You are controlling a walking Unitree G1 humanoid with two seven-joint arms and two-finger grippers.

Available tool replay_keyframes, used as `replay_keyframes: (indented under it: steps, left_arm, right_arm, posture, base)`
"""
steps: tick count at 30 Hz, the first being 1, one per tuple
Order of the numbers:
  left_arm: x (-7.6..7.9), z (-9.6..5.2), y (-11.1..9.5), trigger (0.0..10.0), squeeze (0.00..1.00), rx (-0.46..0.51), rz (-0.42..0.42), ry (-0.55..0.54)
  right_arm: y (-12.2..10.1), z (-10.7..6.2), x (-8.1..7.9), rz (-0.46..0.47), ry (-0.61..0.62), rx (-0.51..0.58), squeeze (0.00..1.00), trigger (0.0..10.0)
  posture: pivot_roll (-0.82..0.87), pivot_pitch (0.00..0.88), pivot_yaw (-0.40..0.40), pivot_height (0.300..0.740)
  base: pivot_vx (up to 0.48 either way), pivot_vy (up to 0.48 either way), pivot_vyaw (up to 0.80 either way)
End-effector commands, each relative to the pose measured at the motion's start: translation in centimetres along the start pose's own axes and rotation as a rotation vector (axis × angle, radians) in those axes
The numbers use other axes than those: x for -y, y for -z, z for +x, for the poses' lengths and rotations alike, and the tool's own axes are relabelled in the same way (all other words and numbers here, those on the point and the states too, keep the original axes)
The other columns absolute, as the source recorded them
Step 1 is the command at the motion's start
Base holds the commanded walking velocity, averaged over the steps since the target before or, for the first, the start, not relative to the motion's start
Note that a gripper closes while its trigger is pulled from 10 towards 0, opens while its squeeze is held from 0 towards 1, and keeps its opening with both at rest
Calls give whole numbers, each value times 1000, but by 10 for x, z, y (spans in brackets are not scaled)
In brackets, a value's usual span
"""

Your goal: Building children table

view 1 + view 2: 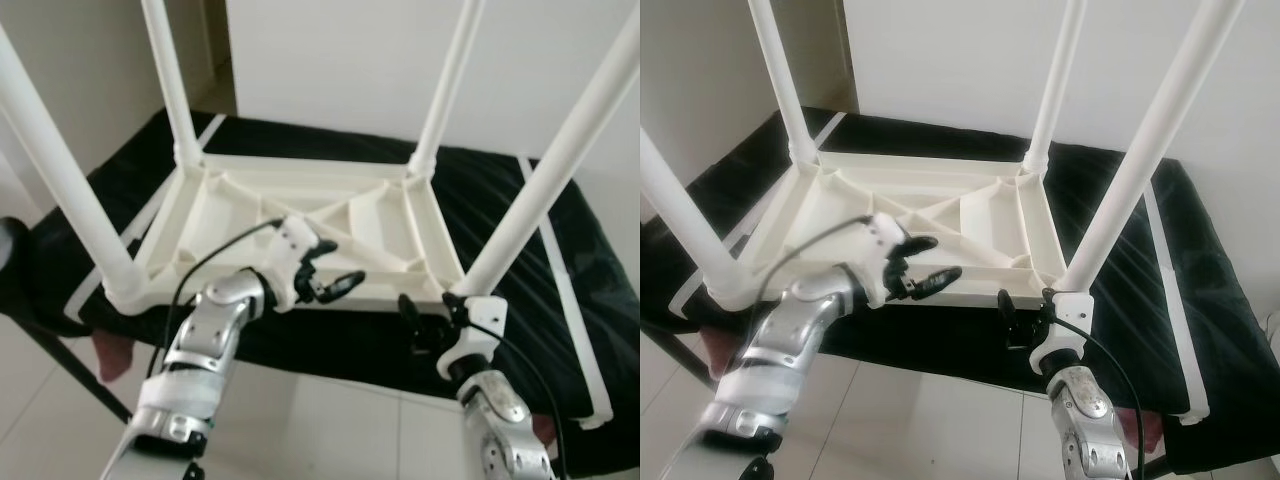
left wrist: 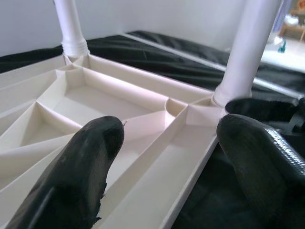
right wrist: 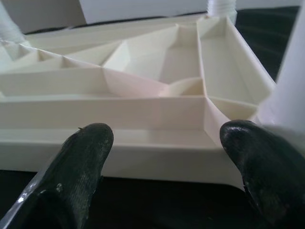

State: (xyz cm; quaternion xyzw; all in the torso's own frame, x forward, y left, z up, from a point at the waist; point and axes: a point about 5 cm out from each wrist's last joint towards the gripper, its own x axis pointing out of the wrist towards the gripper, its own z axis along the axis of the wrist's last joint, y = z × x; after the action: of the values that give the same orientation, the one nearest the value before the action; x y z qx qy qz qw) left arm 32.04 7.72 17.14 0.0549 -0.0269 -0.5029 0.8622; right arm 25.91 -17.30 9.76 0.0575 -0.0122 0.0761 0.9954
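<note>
White walls back a black-covered bed (image 1: 560, 300). Left gripper (image 1: 335, 287) — fingers spread, holding nothing — hovers over the near rim of the upturned white table (image 1: 300, 215). Right gripper (image 1: 425, 322), also parted and empty, sits just below that rim beside the near-right leg (image 1: 545, 180).

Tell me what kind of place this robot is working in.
Probably a room in a home: a white plastic table lies upside down on a black-covered bed or cot, beside plain white walls and a pale tiled floor.

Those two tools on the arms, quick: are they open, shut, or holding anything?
Left tool: open, empty, over the near edge of the upturned white table.
Right tool: open, empty, just before the table's near right leg.
</note>
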Motion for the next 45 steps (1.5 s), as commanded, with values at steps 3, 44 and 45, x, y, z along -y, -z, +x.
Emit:
replay_keyframes:
  steps: [3, 44, 45]
  left_arm:
    - [23, -12, 8, 10000, 0, -46, -48, 157]
    - [1, -180, 21, 10000, 0, -460, -117, -75]
    - [-3, -193, 20, 10000, 0, -490, -115, -110]
  right_arm:
    - [-3, 3, 26, -19, 71, -1, 0, 10000]
    - [-20, 15, 84, -108, 203, 51, 0, 10000]
    - [-20, 16, 83, -109, 194, 47, 0, 10000]
  posture:
    - [32, 29, -37, 740]
    - [92, 32, -70, 740]
    - [97, 31, -74, 740]
  base:
    - [0, 0, 0]
    - [0, 0, 0]
    - [0, 0, 0]
